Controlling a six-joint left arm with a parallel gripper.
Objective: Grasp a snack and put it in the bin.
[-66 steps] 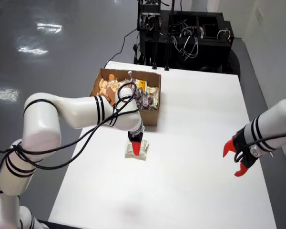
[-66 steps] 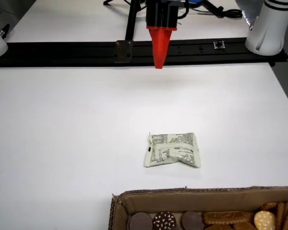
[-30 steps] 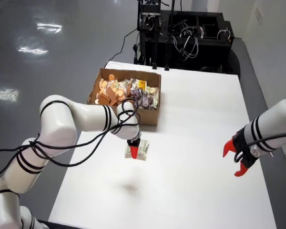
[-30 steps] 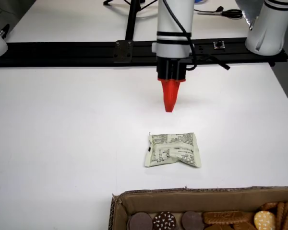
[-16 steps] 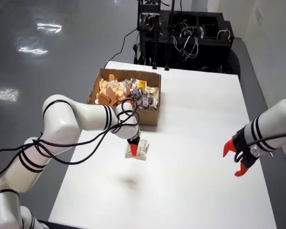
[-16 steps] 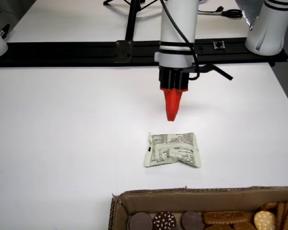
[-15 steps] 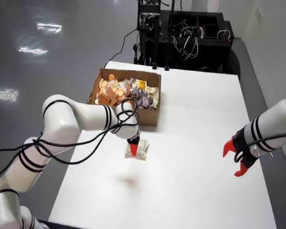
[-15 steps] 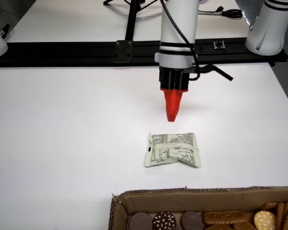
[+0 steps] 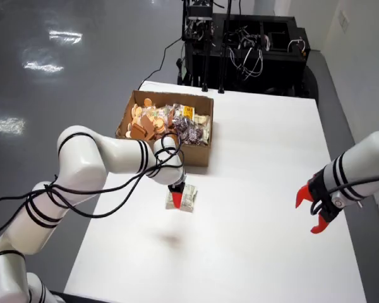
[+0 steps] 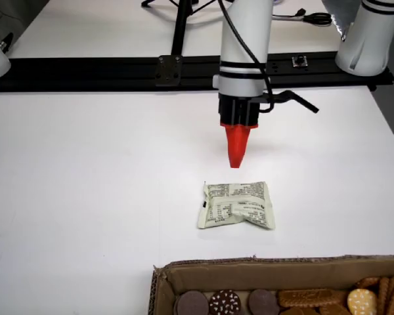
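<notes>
A pale green snack packet (image 10: 236, 205) lies flat on the white table (image 10: 85, 197), a short way in front of the cardboard bin (image 10: 262, 270). In the view from above the packet (image 9: 182, 200) shows just below the bin (image 9: 196, 154). My gripper (image 10: 237, 157) has red fingers pressed together into one wedge, pointing down. It hangs above the table behind the packet's far edge, apart from it, with nothing in it. From above, the gripper (image 9: 177, 189) overlaps the packet's top left corner.
The bin holds several biscuits and wrapped snacks (image 9: 170, 120). A second arm's open red gripper (image 9: 316, 211) hangs still at the right. A black rail (image 10: 118, 69) and the arm bases line the table's far edge in the view from the bin's side.
</notes>
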